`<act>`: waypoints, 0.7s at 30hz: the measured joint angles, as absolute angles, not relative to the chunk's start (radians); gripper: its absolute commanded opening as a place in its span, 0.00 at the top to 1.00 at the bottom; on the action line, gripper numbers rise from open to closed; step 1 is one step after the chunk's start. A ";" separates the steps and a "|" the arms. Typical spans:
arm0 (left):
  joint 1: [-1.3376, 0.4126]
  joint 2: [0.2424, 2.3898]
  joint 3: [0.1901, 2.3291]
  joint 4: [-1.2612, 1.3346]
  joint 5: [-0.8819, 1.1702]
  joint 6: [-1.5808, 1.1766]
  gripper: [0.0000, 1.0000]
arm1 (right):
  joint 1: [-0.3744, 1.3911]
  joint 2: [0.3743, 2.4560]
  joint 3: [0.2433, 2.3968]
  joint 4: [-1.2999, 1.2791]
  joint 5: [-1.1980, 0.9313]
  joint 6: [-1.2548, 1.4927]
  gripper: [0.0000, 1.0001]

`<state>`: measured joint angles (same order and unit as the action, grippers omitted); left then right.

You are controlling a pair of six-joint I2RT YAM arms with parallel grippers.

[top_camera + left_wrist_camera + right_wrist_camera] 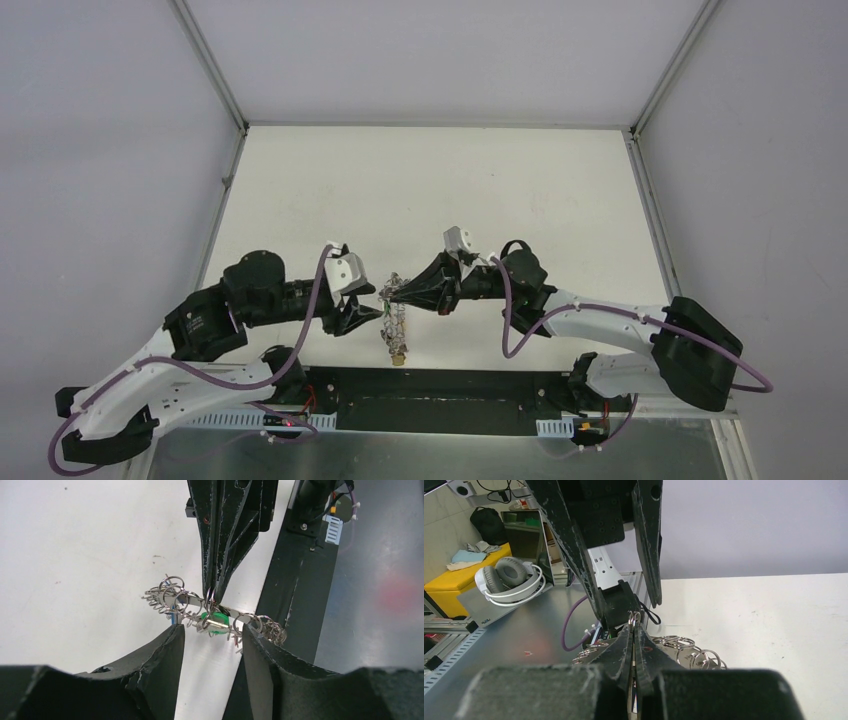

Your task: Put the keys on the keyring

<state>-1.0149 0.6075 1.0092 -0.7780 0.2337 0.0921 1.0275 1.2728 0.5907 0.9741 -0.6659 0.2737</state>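
Note:
The keyring (235, 614) is a silvery band strung with many small rings, and it hangs just beyond my left fingertips (177, 632). It also shows in the top view (397, 322). My left gripper (212, 632) is open, with its tips just short of the band. My right gripper (212, 591) comes in level from the right, shut on a small split ring (634, 616). The green-tagged key (216, 622) hangs right under that ring, against the band. A bit of the blue tag (172, 614) shows at the band's left end. In the right wrist view the shut fingers (624, 645) hide the keys.
The black base rail (295, 580) runs along the table's near edge, under the keyring. Grey walls (110, 150) close in the white table (440, 180) on the left, right and back. Headphones (509, 577) lie on a shelf outside the cell.

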 measured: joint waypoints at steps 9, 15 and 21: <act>-1.015 0.487 0.829 -0.561 0.244 0.081 0.68 | 1.028 1.256 0.590 0.973 -0.680 0.268 1.00; -1.015 0.476 0.778 -0.479 0.257 0.067 0.87 | 1.028 1.256 0.590 0.973 -0.690 0.268 1.00; -1.015 0.478 0.775 -0.467 0.281 0.060 1.00 | 1.026 1.256 0.590 0.973 -0.689 0.263 1.00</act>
